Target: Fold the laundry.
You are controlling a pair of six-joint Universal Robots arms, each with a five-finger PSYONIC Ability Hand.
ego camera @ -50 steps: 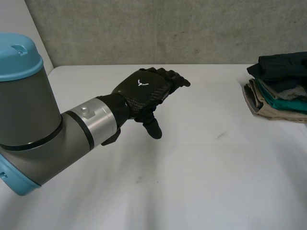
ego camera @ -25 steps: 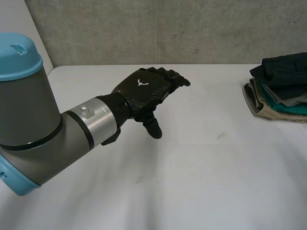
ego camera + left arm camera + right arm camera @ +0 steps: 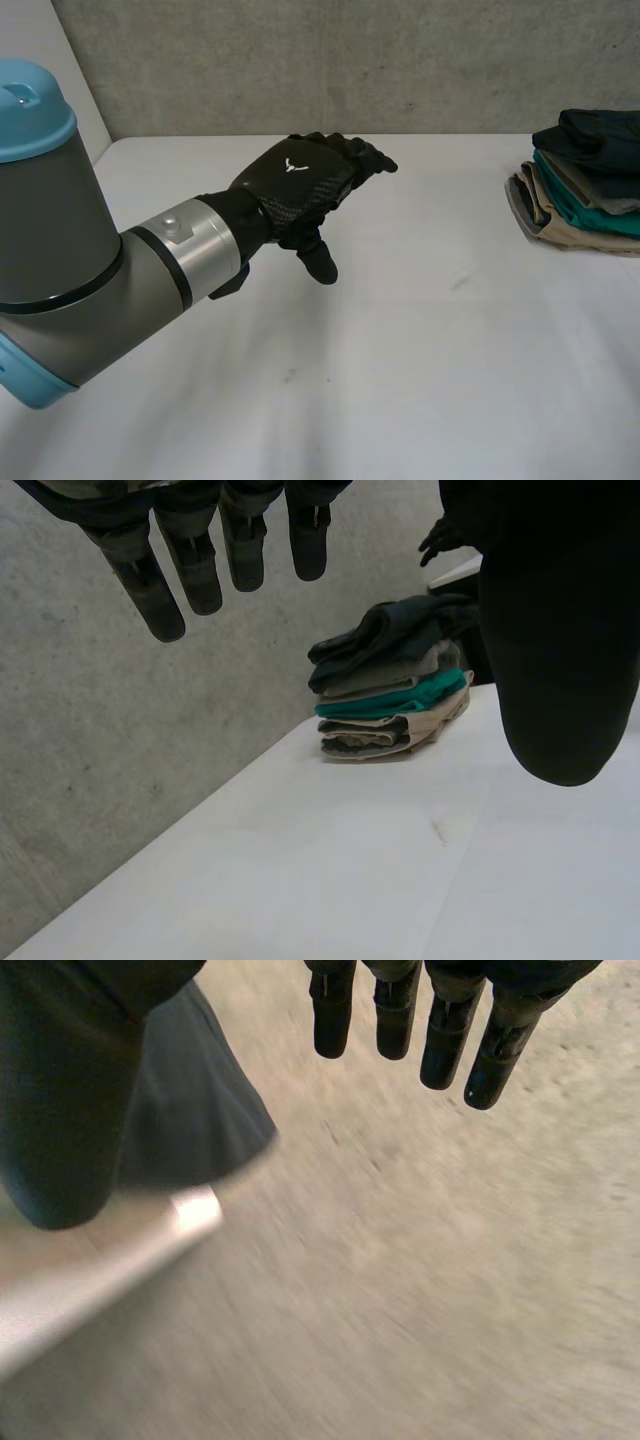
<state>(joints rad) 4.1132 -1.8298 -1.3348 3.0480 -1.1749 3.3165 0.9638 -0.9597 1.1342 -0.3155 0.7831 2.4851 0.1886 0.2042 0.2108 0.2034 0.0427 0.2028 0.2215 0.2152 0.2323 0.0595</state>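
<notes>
Left arm (image 3: 70,240): enters from the left of the frame in the head view, grey body with a light-blue cap, and reaches toward the centre.

Left hand (image 3: 295,185): sits upper centre-left of the frame, raised above the tabletop (image 3: 400,350) and touching nothing. Its back faces up and the thumb points down. In the left wrist view the fingers (image 3: 197,565) are straight and slightly spread, with the thumb set well apart from them. The hand is relaxed and empty.

Right hand (image 3: 396,1015): in the right wrist view its fingers are extended and a little apart, with the thumb well off to one side. Nothing is held between them. A grey concrete surface lies beyond the fingertips.

Stack of folded laundry (image 3: 585,185): rests on the tabletop at the right edge of the frame in the head view, partly cut off by that edge and well apart from the left hand. A dark garment lies on top, with grey, teal and beige layers beneath it. In the left wrist view the stack stands beyond the fingertips, near the far edge of the tabletop, against the wall.

Wall (image 3: 350,60): grey concrete, across the top of the frame behind the tabletop.
</notes>
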